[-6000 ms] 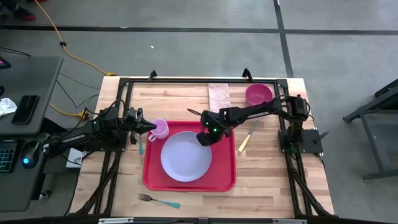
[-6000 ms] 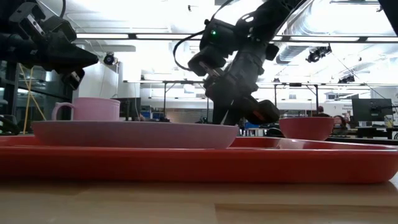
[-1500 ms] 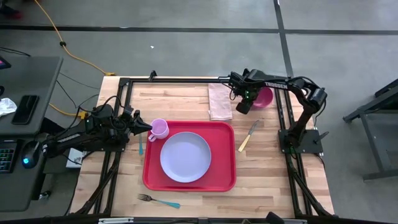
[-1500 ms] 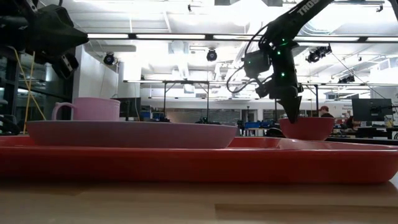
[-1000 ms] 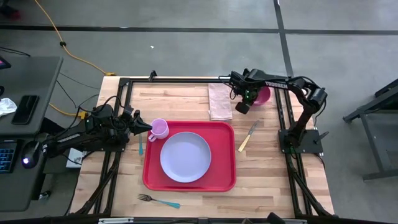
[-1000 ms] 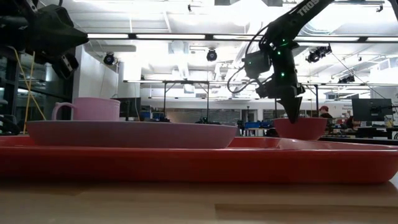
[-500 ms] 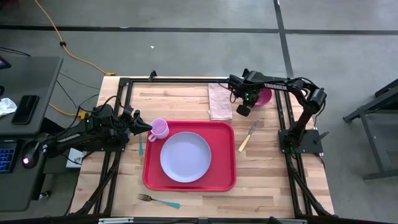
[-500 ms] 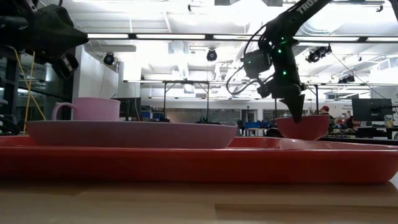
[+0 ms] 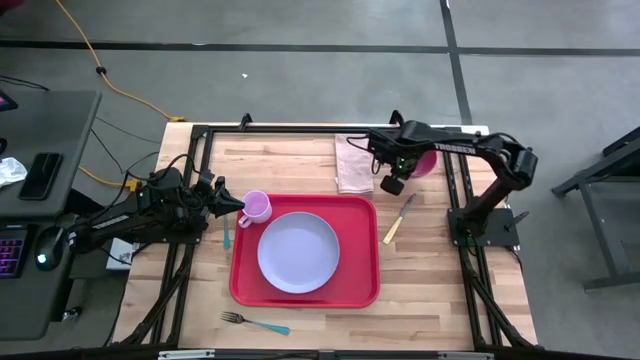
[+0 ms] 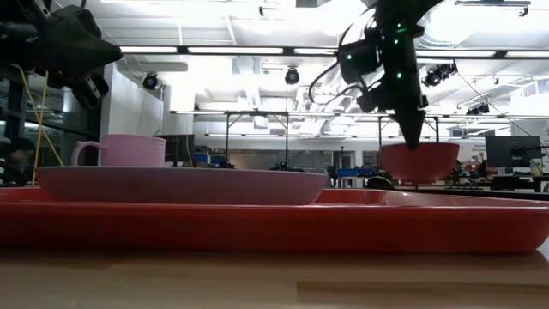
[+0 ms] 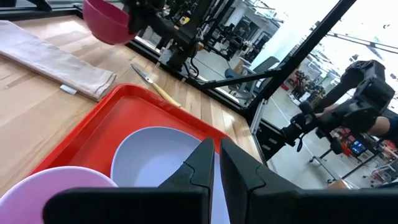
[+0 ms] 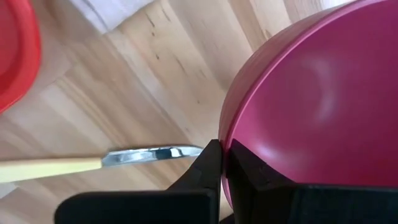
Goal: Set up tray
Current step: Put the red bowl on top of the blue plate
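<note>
The red tray (image 9: 365, 290) lies mid-table with a lavender plate (image 9: 298, 252) on it. A pink cup (image 9: 257, 207) stands at the tray's far left corner. My right gripper (image 10: 414, 142) is shut on a magenta bowl (image 10: 419, 163) and holds it above the wood beyond the tray's far right corner. In the high view the bowl (image 9: 427, 160) shows beside that arm. My left gripper (image 11: 215, 163) is level, its fingers together with nothing between them, above the cup (image 10: 129, 150) and not touching it. My right gripper pinches the bowl's rim (image 12: 222, 134) between its two fingers, one finger (image 12: 249, 167) inside the bowl and the other (image 12: 208, 165) outside. The fingers come from above, pointing steeply down. The bowl hangs upright and about level, lifted clear of the table.
A folded beige napkin (image 9: 352, 162) lies beyond the tray, and a knife (image 9: 398, 218) with a pale handle lies to its right. A fork (image 9: 255, 323) lies near the front edge. A teal-handled utensil (image 9: 226, 235) lies left of the tray. A black frame (image 9: 300, 130) borders the table.
My right gripper has risen with the bowl and drifted a little toward the near edge. The bowl was on the table a second ago and now hangs clear of it, still upright.
</note>
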